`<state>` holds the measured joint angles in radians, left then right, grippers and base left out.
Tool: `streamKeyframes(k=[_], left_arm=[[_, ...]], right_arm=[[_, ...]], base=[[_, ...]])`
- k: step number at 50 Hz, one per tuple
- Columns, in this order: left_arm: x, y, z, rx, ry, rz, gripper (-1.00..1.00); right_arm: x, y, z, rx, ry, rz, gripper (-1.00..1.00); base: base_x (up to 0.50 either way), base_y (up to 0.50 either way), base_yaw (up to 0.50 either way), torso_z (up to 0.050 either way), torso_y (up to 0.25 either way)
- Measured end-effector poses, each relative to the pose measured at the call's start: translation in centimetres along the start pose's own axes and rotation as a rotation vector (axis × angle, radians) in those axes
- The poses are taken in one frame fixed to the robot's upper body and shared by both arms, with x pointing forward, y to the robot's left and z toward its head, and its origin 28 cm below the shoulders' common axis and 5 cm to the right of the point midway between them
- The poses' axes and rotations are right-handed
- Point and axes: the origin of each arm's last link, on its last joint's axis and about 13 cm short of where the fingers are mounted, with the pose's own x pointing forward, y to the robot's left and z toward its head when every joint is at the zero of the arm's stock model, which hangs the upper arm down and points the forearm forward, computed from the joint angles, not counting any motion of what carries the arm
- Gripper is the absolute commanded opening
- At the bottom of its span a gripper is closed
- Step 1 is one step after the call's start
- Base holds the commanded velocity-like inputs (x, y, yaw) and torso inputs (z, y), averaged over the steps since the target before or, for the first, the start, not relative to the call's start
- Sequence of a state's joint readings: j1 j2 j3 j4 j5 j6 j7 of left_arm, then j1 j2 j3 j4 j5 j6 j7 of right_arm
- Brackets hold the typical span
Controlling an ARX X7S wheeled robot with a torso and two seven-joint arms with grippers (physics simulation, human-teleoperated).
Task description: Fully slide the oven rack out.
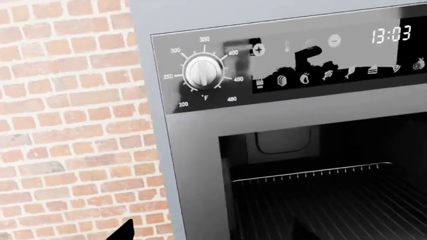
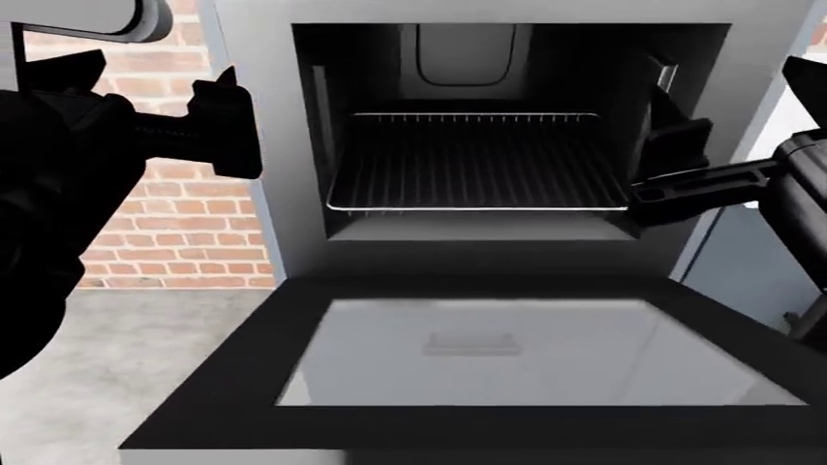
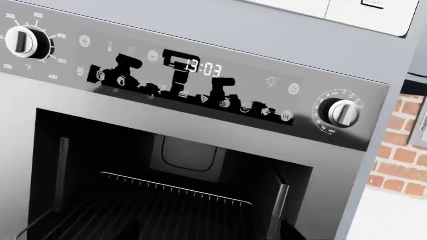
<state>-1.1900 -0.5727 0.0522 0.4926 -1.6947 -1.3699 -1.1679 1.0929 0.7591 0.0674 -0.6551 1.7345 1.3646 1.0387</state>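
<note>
The oven [image 2: 278, 194] stands open, its black-framed door [image 2: 220, 378] folded down flat in front. The oven rack [image 2: 478, 160], a silver wire grid, lies inside the black cavity with its front rail just behind the opening. It also shows in the left wrist view [image 1: 313, 172] and the right wrist view [image 3: 173, 192]. My left gripper [image 2: 239, 121] hangs open and empty left of the oven, in front of the brick wall. Both of its fingertips [image 1: 127, 231] show. My right gripper [image 2: 653, 136] is open and empty at the cavity's right edge, beside the rack's right front corner.
The control panel carries a temperature knob [image 1: 203, 71], a clock display [image 3: 203, 68] and a second knob [image 3: 341, 112]. A brick wall [image 2: 181, 223] lies left of the oven. White cabinets [image 3: 367, 12] sit above. Grey floor [image 2: 130, 339] lies at lower left.
</note>
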Motion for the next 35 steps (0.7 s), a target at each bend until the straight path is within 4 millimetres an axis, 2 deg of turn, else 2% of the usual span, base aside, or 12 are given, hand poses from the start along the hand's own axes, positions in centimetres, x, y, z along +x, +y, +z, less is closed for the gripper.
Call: streamKeyframes(k=[13, 27, 35], left_arm=[[0.05, 0.01, -0.29, -0.011, 0.006, -0.005, 1.00], [-0.01, 0.14, -0.34, -0.021, 0.008, 0.010, 1.00], [0.05, 0.15, -0.38, -0.022, 0.009, 0.011, 1.00]], right_arm=[[0.11, 0.03, -0.11, 0.009, 0.002, 0.001, 1.00], [0.20, 0.17, -0.20, 0.017, 0.006, 0.013, 1.00], [0.22, 0.34, -0.24, 0.022, 0.007, 0.031, 1.00]], base=[[0.18, -0.43, 0.00, 0.000, 0.000], [0.22, -0.04, 0.00, 0.000, 0.000], [0.06, 0.05, 0.00, 0.000, 0.000]])
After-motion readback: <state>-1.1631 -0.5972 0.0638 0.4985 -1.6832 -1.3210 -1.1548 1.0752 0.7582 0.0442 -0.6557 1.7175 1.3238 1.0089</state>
